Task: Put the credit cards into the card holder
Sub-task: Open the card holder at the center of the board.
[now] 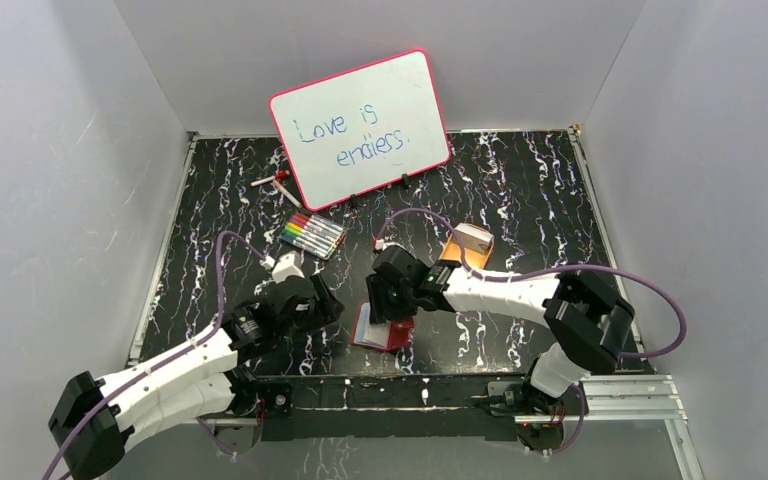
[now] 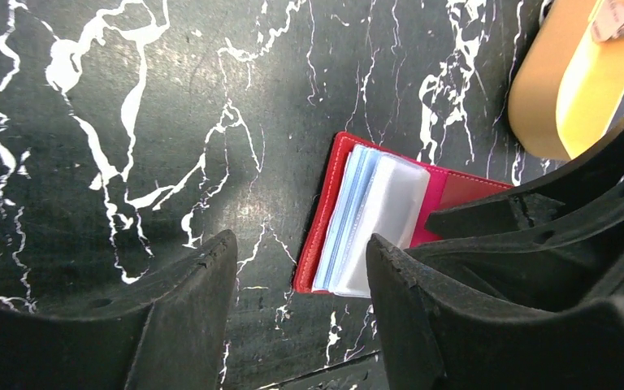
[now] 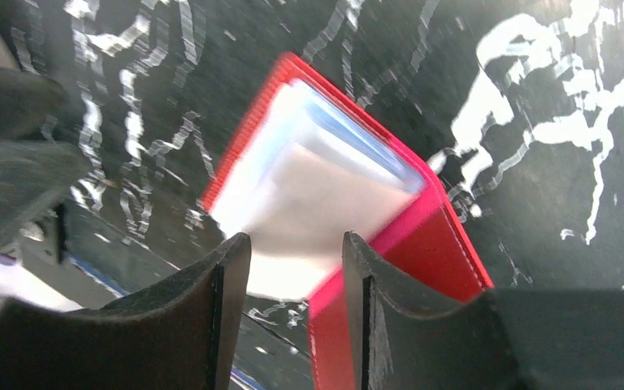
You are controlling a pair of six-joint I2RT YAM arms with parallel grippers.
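My left end effector and right end effector were released and empty, the right just over the open holder at the top view's lower centre, so I judged I should pin its cover flat first.

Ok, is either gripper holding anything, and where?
Left gripper: open, nothing held. Right gripper is over the clear sleeves of the card holder; a grip cannot be told.

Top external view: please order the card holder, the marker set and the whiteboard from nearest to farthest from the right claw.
1. card holder, just below the right claw, near edge.
2. marker set, farther back, on the left.
3. whiteboard, propped at the back wall.
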